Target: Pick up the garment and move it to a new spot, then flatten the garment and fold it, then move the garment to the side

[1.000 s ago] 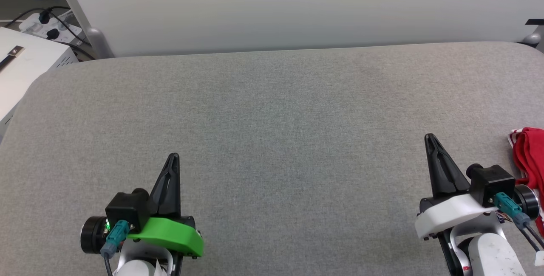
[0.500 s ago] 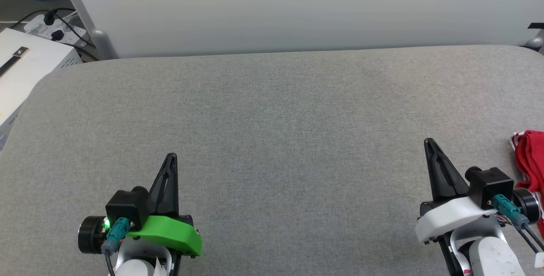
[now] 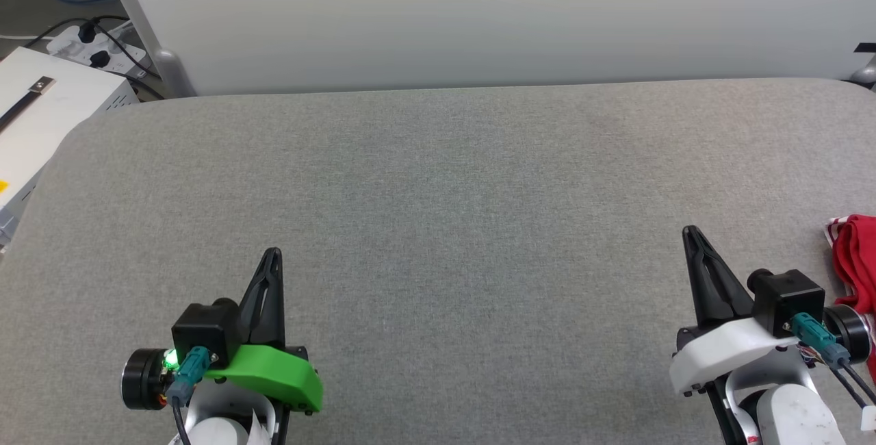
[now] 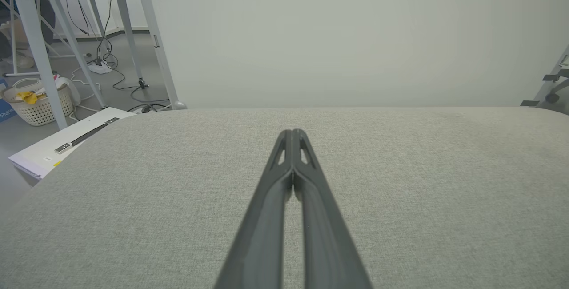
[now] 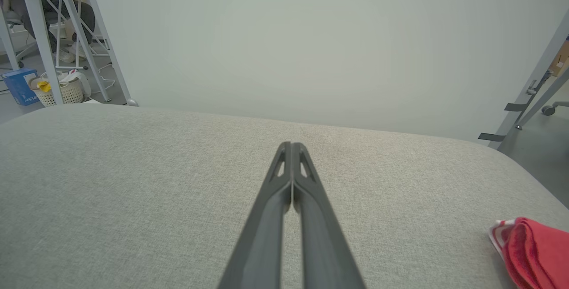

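The garment point(image 3: 857, 253) is a red bundle with white-striped trim, lying on the grey table point(image 3: 438, 192) at the far right edge of the head view, partly cut off. In the right wrist view the garment point(image 5: 531, 251) sits at the lower right. My right gripper point(image 3: 691, 233) is shut and empty, just left of the garment and apart from it; its closed tips point(image 5: 291, 146) point across bare fabric. My left gripper point(image 3: 272, 253) is shut with nothing in it at the lower left, far from the garment, tips point(image 4: 292, 133) together.
A pale wall panel point(image 3: 479, 14) stands behind the table. A white box point(image 3: 41, 109) sits off the table's left edge, with a power strip and cables point(image 3: 96, 51) on the floor. Metal frame legs point(image 4: 31, 44) and a laundry basket point(image 4: 38, 102) stand at the far left.
The head camera has shifted a little, so the whole scene slid slightly right and down. Both grippers stay shut and the garment lies where it was.
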Motion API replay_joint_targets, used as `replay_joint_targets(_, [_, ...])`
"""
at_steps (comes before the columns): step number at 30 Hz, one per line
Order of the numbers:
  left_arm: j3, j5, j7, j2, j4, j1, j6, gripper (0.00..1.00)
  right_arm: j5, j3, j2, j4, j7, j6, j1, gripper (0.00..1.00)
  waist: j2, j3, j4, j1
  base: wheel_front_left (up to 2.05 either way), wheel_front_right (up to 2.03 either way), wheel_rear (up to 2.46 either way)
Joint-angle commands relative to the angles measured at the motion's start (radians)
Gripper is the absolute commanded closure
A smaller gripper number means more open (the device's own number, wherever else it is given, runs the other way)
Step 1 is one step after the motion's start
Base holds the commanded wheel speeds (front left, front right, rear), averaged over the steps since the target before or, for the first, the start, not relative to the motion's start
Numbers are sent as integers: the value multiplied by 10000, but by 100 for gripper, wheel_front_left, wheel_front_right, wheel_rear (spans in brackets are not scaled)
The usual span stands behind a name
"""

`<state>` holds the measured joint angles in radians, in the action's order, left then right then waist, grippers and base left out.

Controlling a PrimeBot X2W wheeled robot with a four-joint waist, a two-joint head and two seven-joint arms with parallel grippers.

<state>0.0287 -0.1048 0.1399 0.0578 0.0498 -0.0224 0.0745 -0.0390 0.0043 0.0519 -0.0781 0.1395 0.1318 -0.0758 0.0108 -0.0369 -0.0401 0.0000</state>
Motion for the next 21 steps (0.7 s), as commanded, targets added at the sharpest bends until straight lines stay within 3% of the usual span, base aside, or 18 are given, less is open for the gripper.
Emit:
replay_joint_targets(1, [-26, 108, -60, -36, -62, 105, -78, 100, 40, -7, -7, 76, -73, -5, 202, 100, -51, 9, 10, 0, 0, 0, 0])
replay_joint_targets(21, [-104, 389, -460, -48, -192, 140, -277, 100, 145, -18, -10, 286, -468, -7, 368, 100, -68, 117, 127, 0, 0, 0, 0])
